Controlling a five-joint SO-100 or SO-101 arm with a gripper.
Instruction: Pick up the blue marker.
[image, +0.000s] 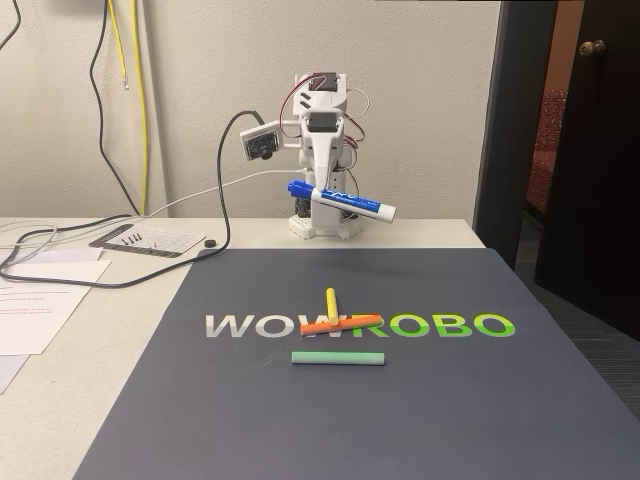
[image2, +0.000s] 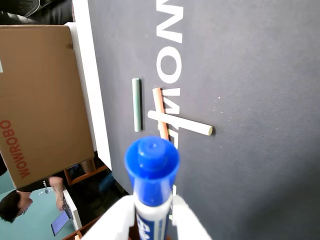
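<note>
I see the blue marker (image: 341, 201) up in the air, center of the fixed view, lying almost flat, cap twd the left; my claw (image2: 152, 217) is shut on its barrel, cap sticking out past the fingers (image2: 118, 220)

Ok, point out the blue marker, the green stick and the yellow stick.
blue marker (image: 342, 201): fixed view, on the printed barrel, held above the mat.
green stick (image: 338, 358): fixed view, middle of the stick.
yellow stick (image2: 190, 126): wrist view, on the part lying past the orange stick.
</note>
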